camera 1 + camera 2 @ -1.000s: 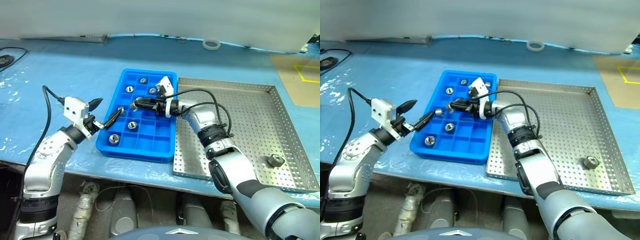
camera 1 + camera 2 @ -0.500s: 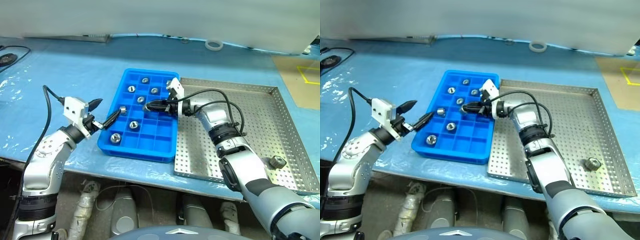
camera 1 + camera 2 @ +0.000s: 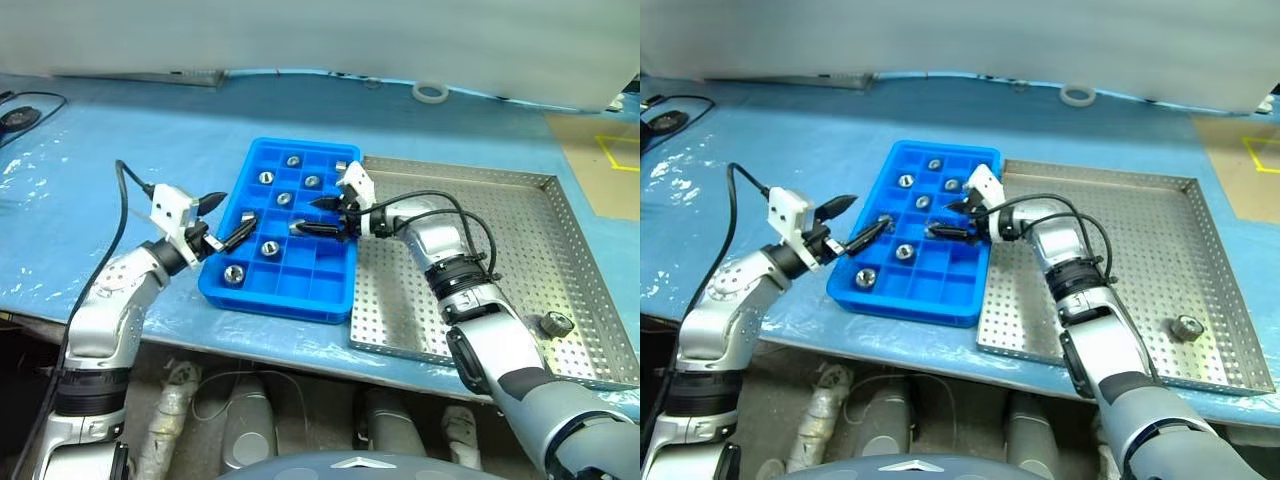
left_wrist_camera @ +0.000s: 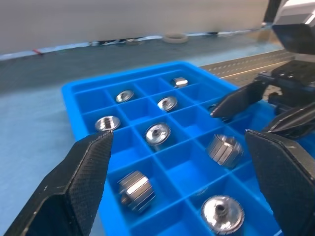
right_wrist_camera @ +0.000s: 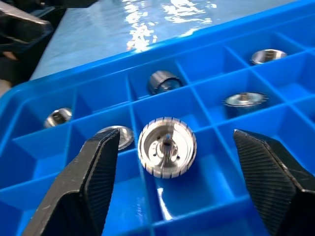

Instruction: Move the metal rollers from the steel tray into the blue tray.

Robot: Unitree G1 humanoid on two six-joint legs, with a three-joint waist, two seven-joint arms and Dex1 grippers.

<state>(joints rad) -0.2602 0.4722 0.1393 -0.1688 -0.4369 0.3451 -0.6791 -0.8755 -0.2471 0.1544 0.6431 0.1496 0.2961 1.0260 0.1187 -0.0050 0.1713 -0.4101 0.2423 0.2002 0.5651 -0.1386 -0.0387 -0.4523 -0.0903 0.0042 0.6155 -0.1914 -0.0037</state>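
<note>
Metal roller [image 5: 167,146] on edge, bore facing released right end effector [image 3: 312,216]; left [image 3: 233,217] released.

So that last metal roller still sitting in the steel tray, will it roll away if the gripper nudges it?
The roller is a short solid-looking cylinder, so probably stiff and heavy for its size. On the steel tray it might roll if tipped sideways; its smooth metal may slip between fingers.

Both arms reach inward — left gripper [image 3: 225,221] and right gripper [image 3: 312,216] with fingers spread apart.
</note>
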